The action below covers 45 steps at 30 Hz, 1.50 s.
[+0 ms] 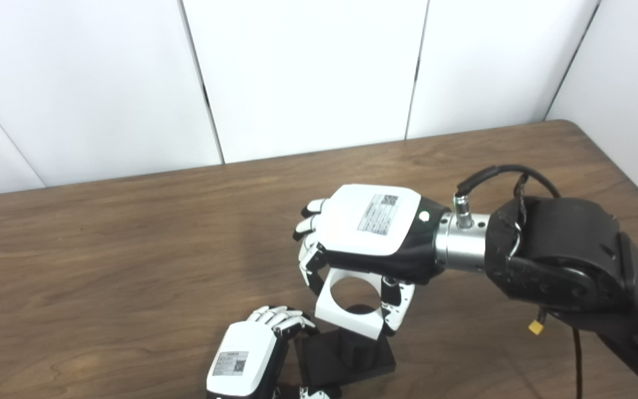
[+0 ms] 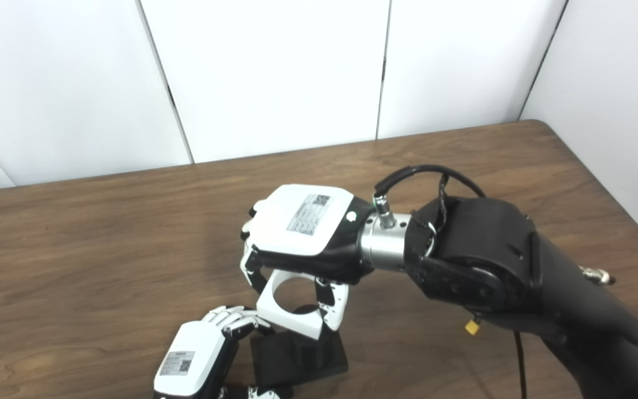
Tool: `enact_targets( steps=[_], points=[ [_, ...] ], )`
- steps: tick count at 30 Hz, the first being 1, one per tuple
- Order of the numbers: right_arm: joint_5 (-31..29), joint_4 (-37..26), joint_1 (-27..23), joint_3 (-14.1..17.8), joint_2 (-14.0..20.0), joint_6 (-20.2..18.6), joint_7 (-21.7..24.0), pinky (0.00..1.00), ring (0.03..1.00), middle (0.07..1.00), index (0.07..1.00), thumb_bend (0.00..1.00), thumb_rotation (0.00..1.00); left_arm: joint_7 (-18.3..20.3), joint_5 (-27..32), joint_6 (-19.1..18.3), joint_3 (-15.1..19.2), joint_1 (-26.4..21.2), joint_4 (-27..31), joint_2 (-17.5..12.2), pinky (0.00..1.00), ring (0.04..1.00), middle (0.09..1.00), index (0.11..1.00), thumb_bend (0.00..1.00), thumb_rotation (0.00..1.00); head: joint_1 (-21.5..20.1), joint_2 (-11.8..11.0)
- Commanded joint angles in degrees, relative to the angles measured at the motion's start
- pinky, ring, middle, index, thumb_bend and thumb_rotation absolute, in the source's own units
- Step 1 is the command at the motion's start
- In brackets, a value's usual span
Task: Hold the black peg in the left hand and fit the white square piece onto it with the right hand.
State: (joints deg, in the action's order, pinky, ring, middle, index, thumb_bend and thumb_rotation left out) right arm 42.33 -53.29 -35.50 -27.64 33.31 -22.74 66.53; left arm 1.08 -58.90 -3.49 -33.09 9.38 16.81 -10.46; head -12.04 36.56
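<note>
right hand [image 1: 371, 233] pinches the white square piece [image 1: 349, 313] just above the black peg [image 1: 355, 346], which stands on the table [image 1: 103, 266] gripped by the left hand [image 1: 252, 354]; best centre hole over peg, level it, lower slowly.

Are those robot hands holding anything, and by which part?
The right hand grips the white square piece by its side edges. The left hand holds the black peg by its base edge.

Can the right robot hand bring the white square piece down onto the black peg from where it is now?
Probably yes. The right robot hand holds the white square piece just above the black peg, and nothing lies between them.
</note>
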Motion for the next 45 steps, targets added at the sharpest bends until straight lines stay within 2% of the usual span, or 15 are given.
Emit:
enact_targets(
  steps=[1,9,21,45],
  points=[
    [1.53,-1.12,-0.40,1.06,0.42,-3.41,5.98,0.92,0.880,0.750,0.485,0.52,0.12,3.87,-1.52,0.09,-1.07,1.72,-0.19,-1.13,0.85,0.806,0.758,0.489,0.51,0.05,0.08,0.04],
    [3.21,0.12,3.95,1.59,0.50,0.14,3.90,0.90,0.881,0.744,0.486,0.52,0.12,4.20,-1.78,-0.03,-0.99,1.70,0.23,-1.27,0.84,0.803,0.754,0.489,0.51,0.05,0.17,0.24],
    [4.95,0.87,7.23,1.54,-0.78,0.52,3.19,0.90,0.882,0.754,0.482,0.52,0.12,4.32,-1.56,0.13,-0.66,2.02,0.61,-1.24,0.84,0.801,0.753,0.488,0.51,0.05,0.03,0.42],
    [7.49,1.57,9.04,1.02,-4.12,1.05,3.80,0.91,0.905,0.755,0.484,0.52,0.12,5.47,-1.46,-0.25,-0.54,1.84,1.12,-0.76,0.86,0.808,0.759,0.489,0.51,0.05,0.32,1.08]
  ],
)
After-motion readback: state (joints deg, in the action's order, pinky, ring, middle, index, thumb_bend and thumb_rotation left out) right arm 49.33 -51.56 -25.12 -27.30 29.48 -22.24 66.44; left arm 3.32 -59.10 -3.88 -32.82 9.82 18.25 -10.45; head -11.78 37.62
